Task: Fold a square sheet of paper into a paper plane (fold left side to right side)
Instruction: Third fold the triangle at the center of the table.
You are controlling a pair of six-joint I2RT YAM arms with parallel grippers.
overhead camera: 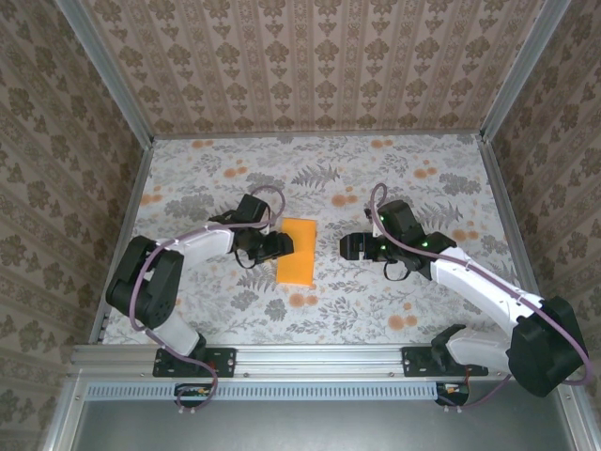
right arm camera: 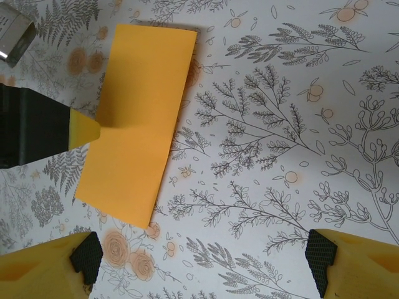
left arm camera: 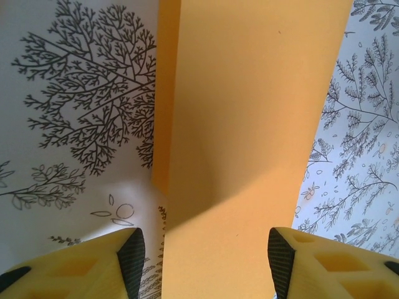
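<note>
1. Table [overhead camera: 225, 178] w/ floral cloth is carrying everything. The square sheet of paper [overhead camera: 299, 249] is lying near its centre, well apart from all 4 edges and slightly nearer the left edge.
2. The sheet is showing as a narrow rectangle, long sides running far edge to near edge. Judging: the L-to-R half fold is looking done and the crease is prob. being set.
3. Left gripper [overhead camera: 275, 246] is sitting at the sheet's left long side. Jaws are standing part-way apart and clamping nothing that I'm seeing.
4. Right gripper [overhead camera: 346, 247] is waiting near the right long side, not touching. Jaws are wide and empty.
5. Risk: the L tip is pressing or dragging on thin paper over slick cloth, so the whole sheet could be sliding toward the right edge instead of creasing.
6. Risk: w/ nothing pinning the right side, the top flap could be springing open or skewing, giving a crooked crease for later plane folds.
7. Left wrist cam is giving what the top cam isn't: a thin second-layer strip [left arm camera: 163, 93] peeking along one long side. Either the edges aren't matching or the flap is lifting; can't tell which.
8. Right wrist cam is adding a yellow L fingertip [right arm camera: 84, 131] reaching onto the sheet's edge, casting a shadow on it. Actual contact isn't certain.
9. Only the top cam is giving both arms' spacing around the sheet.
</note>
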